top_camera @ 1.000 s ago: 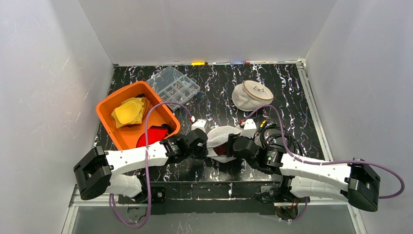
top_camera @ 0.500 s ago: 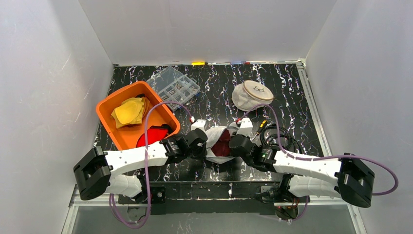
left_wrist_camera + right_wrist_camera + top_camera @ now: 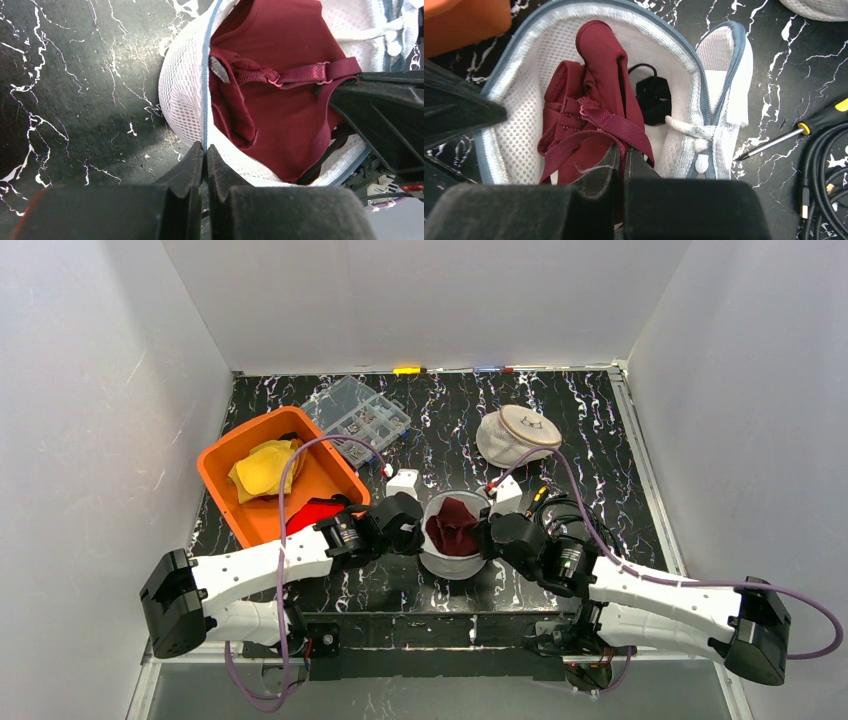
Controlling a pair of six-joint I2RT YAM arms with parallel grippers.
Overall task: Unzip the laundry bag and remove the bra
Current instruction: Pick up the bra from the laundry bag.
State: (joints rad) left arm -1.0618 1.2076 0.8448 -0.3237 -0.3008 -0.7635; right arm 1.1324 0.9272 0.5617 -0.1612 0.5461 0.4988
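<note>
Pulling the bra (image 3: 596, 55) out is the step in hand: it sits inside the unzipped laundry bag (image 3: 509, 135), right claw (image 3: 622, 152) pinched on its fabric, left claw (image 3: 205, 150) clamped on the bag's rim. Next the right should probably lift clear while the left anchors the bag.

orange bin (image 3: 322, 472): yellow cloth (image 3: 265, 468) inside | clear parts box (image 3: 358, 415) just behind | screwdriver (image 3: 794, 133) beside cables (image 3: 826, 167)

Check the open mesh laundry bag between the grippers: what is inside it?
Inside the laundry bag lies a dark red bra, its strap pinched by the right gripper. Beside it sits a small black item I cannot identify. The bra covers whatever lies under it.
</note>
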